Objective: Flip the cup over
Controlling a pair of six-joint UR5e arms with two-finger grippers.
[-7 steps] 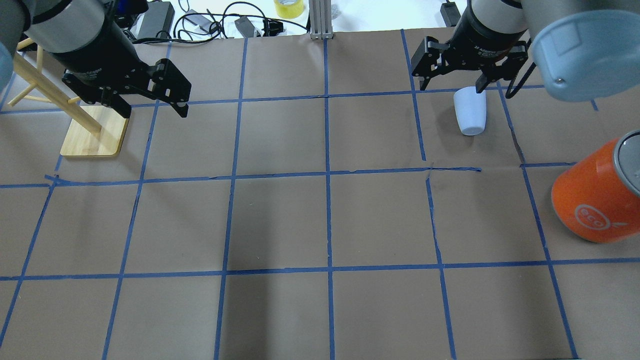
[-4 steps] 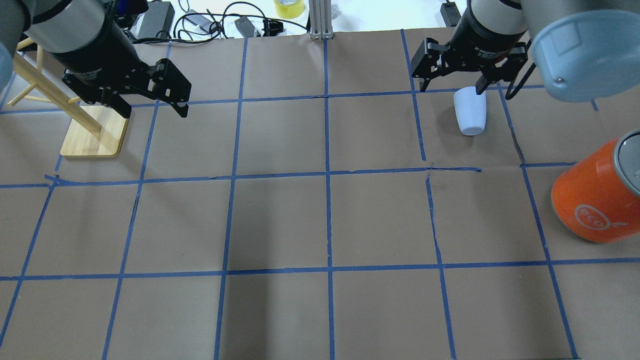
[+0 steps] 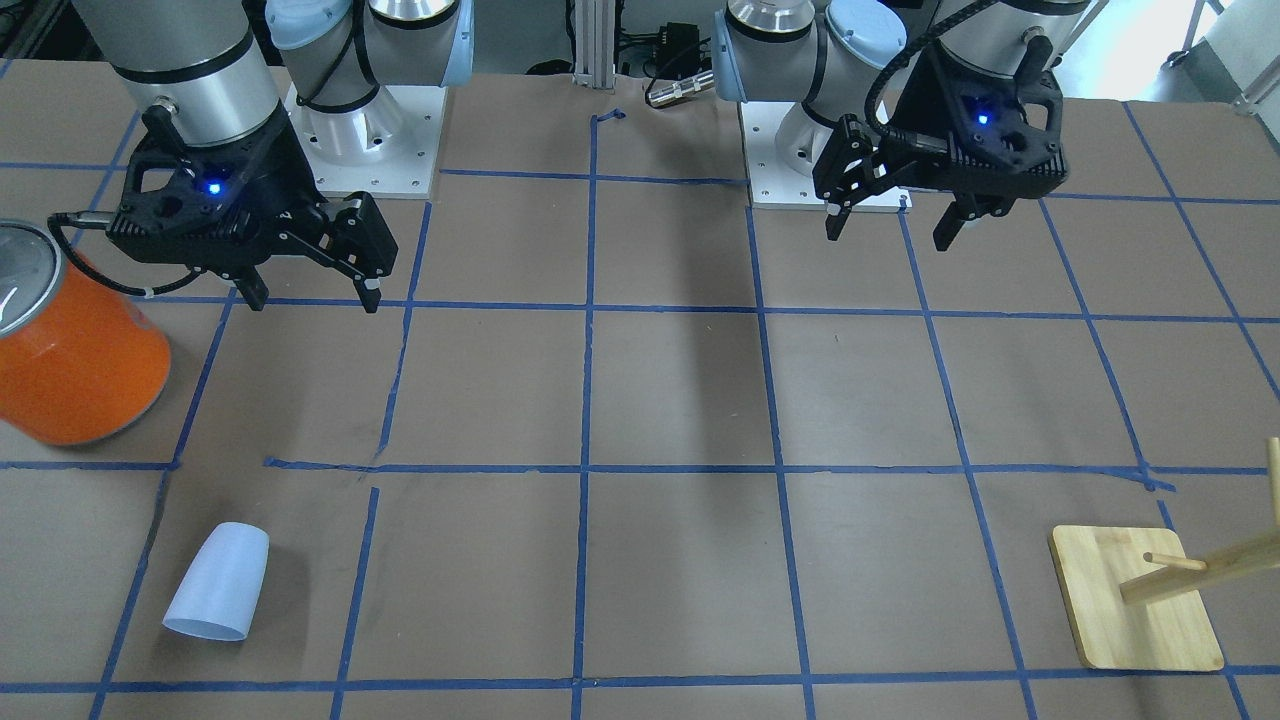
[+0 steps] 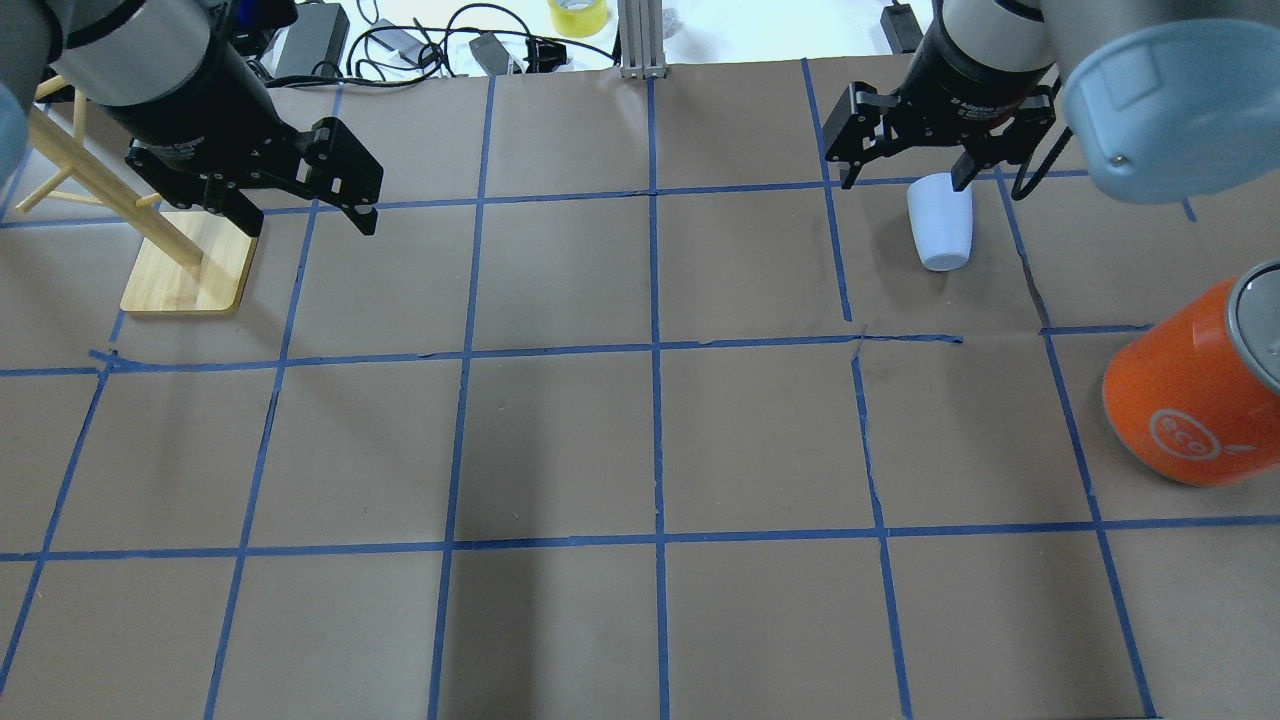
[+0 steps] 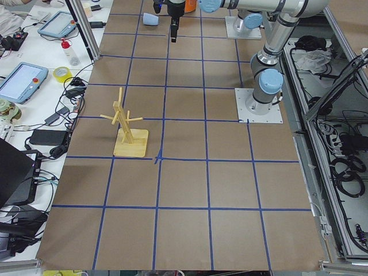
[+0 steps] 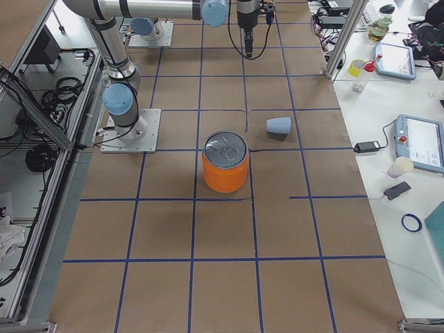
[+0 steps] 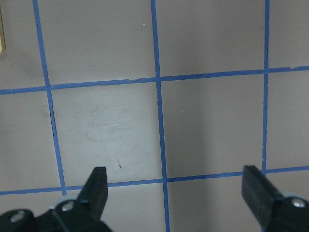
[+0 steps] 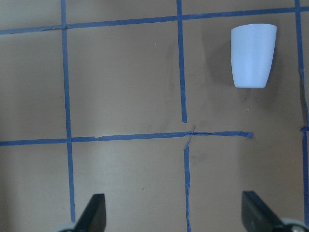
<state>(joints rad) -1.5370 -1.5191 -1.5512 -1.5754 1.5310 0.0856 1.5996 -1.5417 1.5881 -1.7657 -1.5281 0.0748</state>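
The cup (image 3: pixel 218 585) is a small pale blue-white tumbler. It lies on its side on the brown paper with its wide mouth pointing away from the robot. It also shows in the overhead view (image 4: pixel 941 230), the right wrist view (image 8: pixel 252 55) and the exterior right view (image 6: pixel 279 125). My right gripper (image 3: pixel 315 300) is open and empty. It hangs high above the table, on the robot's side of the cup and apart from it; it also shows in the overhead view (image 4: pixel 905 180). My left gripper (image 4: pixel 305 225) is open and empty, far from the cup.
A large orange can (image 4: pixel 1190 400) with a silver top stands right of the cup, nearer the robot. A wooden peg rack (image 4: pixel 185 265) stands by my left gripper. Cables and tape rolls lie beyond the table's far edge. Blue tape lines grid the paper.
My right gripper has shifted very slightly in the overhead view. The cup, the can and my left arm have not moved.
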